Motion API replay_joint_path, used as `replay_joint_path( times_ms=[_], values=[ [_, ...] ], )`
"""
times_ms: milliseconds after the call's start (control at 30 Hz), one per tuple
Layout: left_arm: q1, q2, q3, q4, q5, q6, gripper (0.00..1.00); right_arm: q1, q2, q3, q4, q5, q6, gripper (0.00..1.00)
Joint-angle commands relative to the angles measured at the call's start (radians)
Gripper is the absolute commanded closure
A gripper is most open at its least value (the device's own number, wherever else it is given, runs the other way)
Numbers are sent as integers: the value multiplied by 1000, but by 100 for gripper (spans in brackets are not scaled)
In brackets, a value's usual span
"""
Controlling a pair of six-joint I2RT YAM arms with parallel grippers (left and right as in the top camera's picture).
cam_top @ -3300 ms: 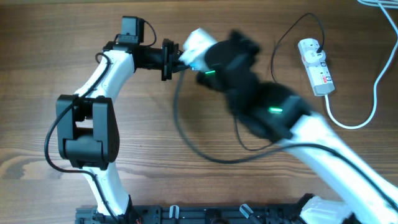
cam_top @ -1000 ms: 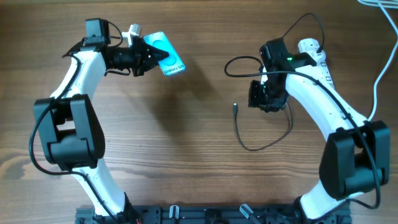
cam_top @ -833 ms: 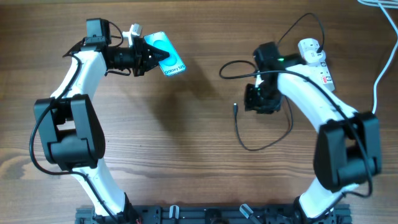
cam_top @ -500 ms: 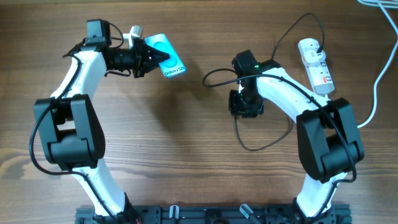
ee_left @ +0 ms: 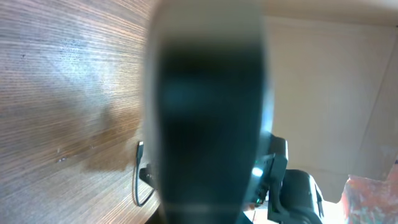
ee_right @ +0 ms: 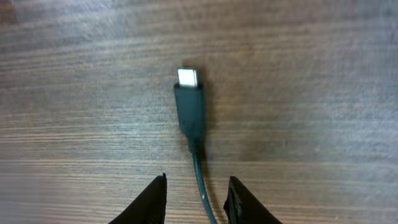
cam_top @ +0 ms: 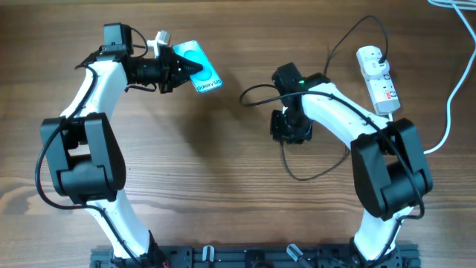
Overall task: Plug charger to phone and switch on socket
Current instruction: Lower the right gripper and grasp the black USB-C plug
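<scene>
While the left end effector [cam_top: 172, 71] clamped the flat teal-screened phone [cam_top: 199, 65], the right end effector [ee_right: 196, 190] hung open astride the thin black charger cable [ee_right: 190, 121] — its plug [ee_right: 188, 78] flat on the wooden counter [ee_right: 311, 93] — left of the white power strip [cam_top: 378, 78].

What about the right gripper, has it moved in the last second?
Yes. The right gripper has slid left, away from the power strip, and now hangs open over the cable plug.

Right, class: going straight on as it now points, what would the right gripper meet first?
Probably the charger: its cable runs between the right gripper's open fingers, plug just ahead; depth unclear.
</scene>
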Motion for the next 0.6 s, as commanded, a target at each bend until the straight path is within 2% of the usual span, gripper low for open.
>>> replay_joint_path(
  times_ms=[0,567],
  values=[
    [-3,-30,2,-16,28,27,96,14,3,-9,3,73,49,68],
    [-3,-30,2,-27,28,27,96,14,3,-10,12,99,23,68]
  ],
)
